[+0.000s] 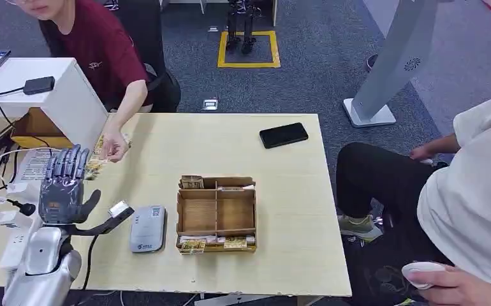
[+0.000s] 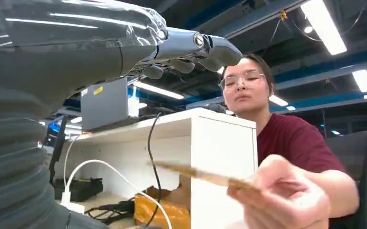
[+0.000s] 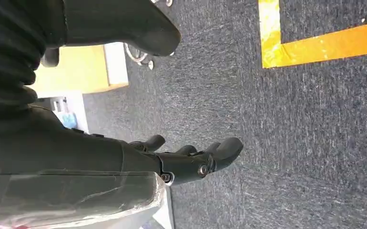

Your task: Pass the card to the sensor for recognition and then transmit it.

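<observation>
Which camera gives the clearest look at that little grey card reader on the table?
The head view: the card reader lies flat on the table, seen whole from above, beside the wooden tray. The left wrist view looks toward the person instead; the right wrist view looks at carpet.

Silver arm, grey robot hand (image 1: 64,185)

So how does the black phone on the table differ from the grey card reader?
The flat black phone is dark and glossy; the rounded grey card reader is pale with a small label on top. The phone lies slanted near the far edge of the wooden table, while the reader lies nearer the robot, left of the wooden divided tray. Both rest flat, untouched.
</observation>
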`<state>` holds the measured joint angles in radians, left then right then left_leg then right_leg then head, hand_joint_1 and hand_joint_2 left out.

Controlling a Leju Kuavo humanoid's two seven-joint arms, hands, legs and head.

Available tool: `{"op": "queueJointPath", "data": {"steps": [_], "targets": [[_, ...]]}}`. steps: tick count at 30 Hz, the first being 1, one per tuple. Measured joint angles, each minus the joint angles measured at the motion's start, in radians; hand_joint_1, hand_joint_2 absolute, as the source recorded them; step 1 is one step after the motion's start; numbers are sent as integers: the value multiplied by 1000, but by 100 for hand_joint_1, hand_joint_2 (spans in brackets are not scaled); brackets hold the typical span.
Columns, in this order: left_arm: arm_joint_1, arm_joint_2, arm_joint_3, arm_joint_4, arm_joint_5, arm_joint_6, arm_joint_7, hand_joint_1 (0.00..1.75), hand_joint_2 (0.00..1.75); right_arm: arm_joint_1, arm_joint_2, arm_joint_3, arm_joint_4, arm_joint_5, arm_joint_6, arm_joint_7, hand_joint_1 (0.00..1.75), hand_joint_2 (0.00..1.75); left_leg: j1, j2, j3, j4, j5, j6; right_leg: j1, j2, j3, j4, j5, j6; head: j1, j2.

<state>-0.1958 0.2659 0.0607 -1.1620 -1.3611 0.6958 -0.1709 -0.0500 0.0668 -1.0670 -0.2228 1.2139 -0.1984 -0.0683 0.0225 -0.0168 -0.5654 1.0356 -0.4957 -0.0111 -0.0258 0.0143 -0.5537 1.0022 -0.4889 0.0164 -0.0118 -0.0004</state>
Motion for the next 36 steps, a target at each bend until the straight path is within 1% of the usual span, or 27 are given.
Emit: {"op": "queueJointPath", "data": {"steps": [13, 20, 25, 28, 36], "targets": [[0, 0, 0, 0, 12, 0, -10, 0, 175, 0, 0, 0, 0, 1, -1, 2, 0, 175, 0, 0, 0, 0, 0, 0, 0, 0, 0, 0, 0, 0, 0, 0], [3, -15, 0, -1, -1, 1, -8, 0, 175, 1, 0, 0, 0, -1, 1, -2, 0, 175, 0, 0, 0, 0, 0, 0, 0, 1, -1, 0, 0, 0, 0, 0], [-11, -25, -1, 0, 4, 1, 0, 0, 175, 4, 0, -2, 0, -2, 8, 8, 0, 175, 0, 1, 0, 0, 0, 0, 0, 2, -1, 0, 0, 0, 0, 0], [-4, -25, -1, -2, 18, 1, 0, 0, 175, 5, 0, -2, 0, -1, 5, -2, 0, 175, 0, 2, 0, 0, 0, 0, 0, 2, -1, 0, 0, 0, 0, 0], [27, -23, -1, -15, 32, 2, 1, 0, 175, 6, 0, -2, 0, 8, 5, -2, 0, 175, 0, 2, 0, 0, 0, 0, 0, 2, -1, 0, 0, 0, 0, 0]]}}
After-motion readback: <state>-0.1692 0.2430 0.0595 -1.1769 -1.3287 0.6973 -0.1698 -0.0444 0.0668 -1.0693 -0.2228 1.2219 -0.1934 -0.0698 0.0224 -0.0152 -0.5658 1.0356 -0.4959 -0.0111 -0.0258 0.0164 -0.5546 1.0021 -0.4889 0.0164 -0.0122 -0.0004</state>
